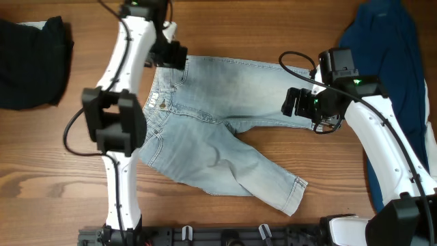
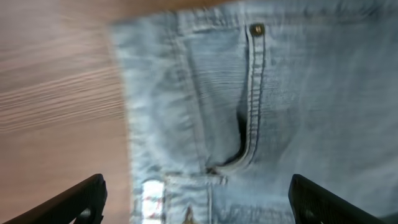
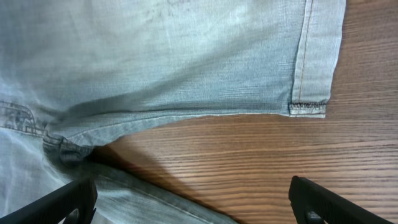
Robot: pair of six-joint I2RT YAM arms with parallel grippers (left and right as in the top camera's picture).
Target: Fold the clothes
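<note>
Shorts (image 1: pixel 218 89) lie spread flat; left jaws above waistband (image 1: pixel 154 89), right jaws above 1 leg hem (image 3: pixel 317 56), both released.

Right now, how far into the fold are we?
Done: the denim shorts lie spread flat on the table, legs splayed apart, with no fold made yet. In hand: the left gripper hangs open over the front pocket, and the right gripper hangs open by the upper leg's inseam, short of its cuff. Neither grips cloth. Left: grasp, bring the legs together, fold over.
</note>
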